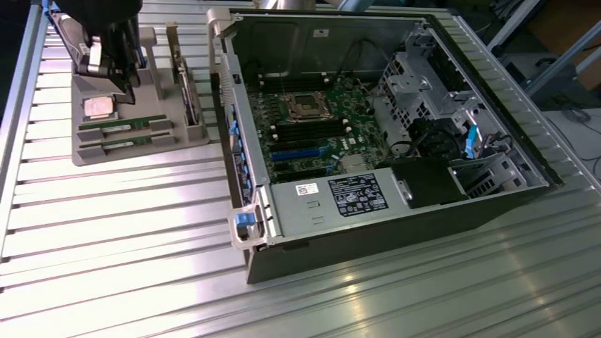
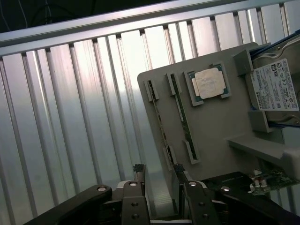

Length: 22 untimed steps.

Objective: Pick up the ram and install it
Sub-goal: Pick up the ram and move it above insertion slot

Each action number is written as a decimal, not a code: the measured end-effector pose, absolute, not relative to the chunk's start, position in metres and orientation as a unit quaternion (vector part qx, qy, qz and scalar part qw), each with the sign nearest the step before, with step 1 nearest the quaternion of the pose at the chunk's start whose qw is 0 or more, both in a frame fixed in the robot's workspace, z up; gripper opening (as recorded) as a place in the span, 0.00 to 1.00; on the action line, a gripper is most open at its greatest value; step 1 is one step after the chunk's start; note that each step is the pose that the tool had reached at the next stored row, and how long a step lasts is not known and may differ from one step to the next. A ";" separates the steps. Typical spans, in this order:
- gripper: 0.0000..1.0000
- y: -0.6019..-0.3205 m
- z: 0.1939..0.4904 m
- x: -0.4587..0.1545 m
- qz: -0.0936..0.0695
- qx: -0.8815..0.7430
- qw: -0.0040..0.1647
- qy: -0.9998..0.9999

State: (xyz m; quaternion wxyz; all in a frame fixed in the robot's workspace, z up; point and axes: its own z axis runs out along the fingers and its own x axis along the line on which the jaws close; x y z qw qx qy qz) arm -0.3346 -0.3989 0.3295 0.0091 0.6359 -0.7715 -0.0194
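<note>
While pincer (image 2: pixel 158 168) hangs partly open, empty, over edge of tray (image 2: pixel 215 131), risk: skewed descent could jam it on slot wall, or nip twin stick (image 2: pixel 183 119) too, both lying close, parallel.
Table (image 1: pixel 112 232) carries tray.
Computer case (image 1: pixel 376 246) beside tray: motherboard (image 1: pixel 310 134), power supply (image 1: pixel 338 197) inside.
Tray: hard drive (image 2: pixel 276 86), expansion card (image 2: pixel 274 180), CPU (image 2: pixel 209 84), then ram (image 2: pixel 160 124) in slot nearest tray's edge, untouched.

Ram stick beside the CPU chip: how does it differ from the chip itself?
The ram stick is long, narrow and green; the CPU chip is square and silver-topped. The ram stick stands on edge in end slots; the CPU chip lies flat in a recess. Both sit on the grey holder.
</note>
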 end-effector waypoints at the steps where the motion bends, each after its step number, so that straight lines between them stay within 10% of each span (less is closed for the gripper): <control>1: 0.36 -0.399 0.329 -0.335 -0.019 0.636 0.009 -0.771; 22: 0.36 -0.399 0.313 -0.335 -0.019 0.636 0.009 -0.771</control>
